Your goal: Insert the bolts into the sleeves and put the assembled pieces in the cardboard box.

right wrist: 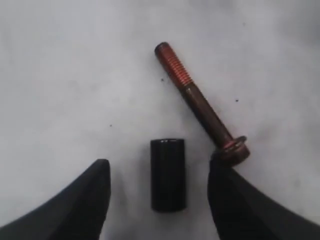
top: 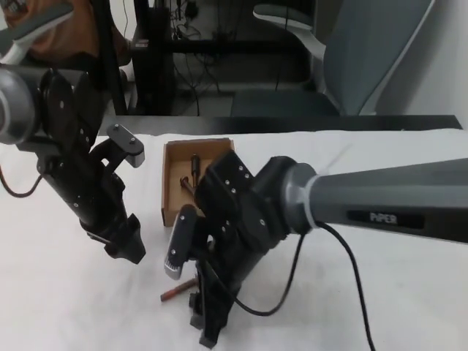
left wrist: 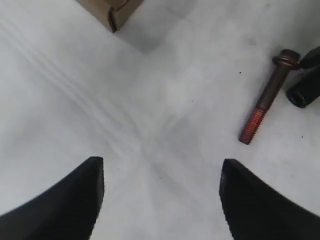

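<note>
Because the black sleeve [right wrist: 168,174] lay lengthwise between the right gripper's [right wrist: 157,167] wide-open, empty fingers, a good grasp probably meant lowering straight down and closing across its sides without nudging the bolt [right wrist: 197,100]. The bolt's flanged head sat against or just beside 1 finger, and its threads pointed away. The left gripper [left wrist: 162,167] hung equally wide and empty over the white cloth [left wrist: 150,100]. The cardboard box [top: 170,157] stood just beyond both arms, with dark hardware inside.
</note>
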Robot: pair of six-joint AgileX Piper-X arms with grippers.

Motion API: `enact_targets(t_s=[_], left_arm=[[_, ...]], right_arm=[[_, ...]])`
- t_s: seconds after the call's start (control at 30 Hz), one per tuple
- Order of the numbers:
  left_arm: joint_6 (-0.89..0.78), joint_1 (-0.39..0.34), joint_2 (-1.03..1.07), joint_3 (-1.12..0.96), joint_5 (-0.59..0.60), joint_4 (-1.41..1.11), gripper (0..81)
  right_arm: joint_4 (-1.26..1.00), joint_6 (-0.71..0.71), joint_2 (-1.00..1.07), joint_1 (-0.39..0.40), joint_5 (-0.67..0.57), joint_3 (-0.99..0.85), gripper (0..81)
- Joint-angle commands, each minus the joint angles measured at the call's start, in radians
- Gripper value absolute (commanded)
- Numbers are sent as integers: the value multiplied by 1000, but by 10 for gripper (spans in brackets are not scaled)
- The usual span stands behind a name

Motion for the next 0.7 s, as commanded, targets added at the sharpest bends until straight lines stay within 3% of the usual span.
enact_targets(t_s=[0.0, 0.03, 0.13, 0.17, 0.43, 0.67], left_arm=[[-9, 1, -11, -2, 8, -11, 623], [-9, 1, -11, -2, 8, -13, 623], [-9, 1, -11, -2, 8, -21, 623], [-15, 1, -11, -2, 8, -24, 623], [-16, -25, -11, -2, 74, -43, 623], [22, -165, -11, -2, -14, -72, 623]], right_arm=[[1, -11, 28, -3, 21, -24, 510], [1, -11, 32, -5, 24, -24, 445], [22, -35, 42, -4, 31, -24, 67], [28, -43, 42, -4, 31, -24, 3], [68, 76, -75, -29, 53, -24, 6], [65, 262, -292, -59, 53, 65, 6]])
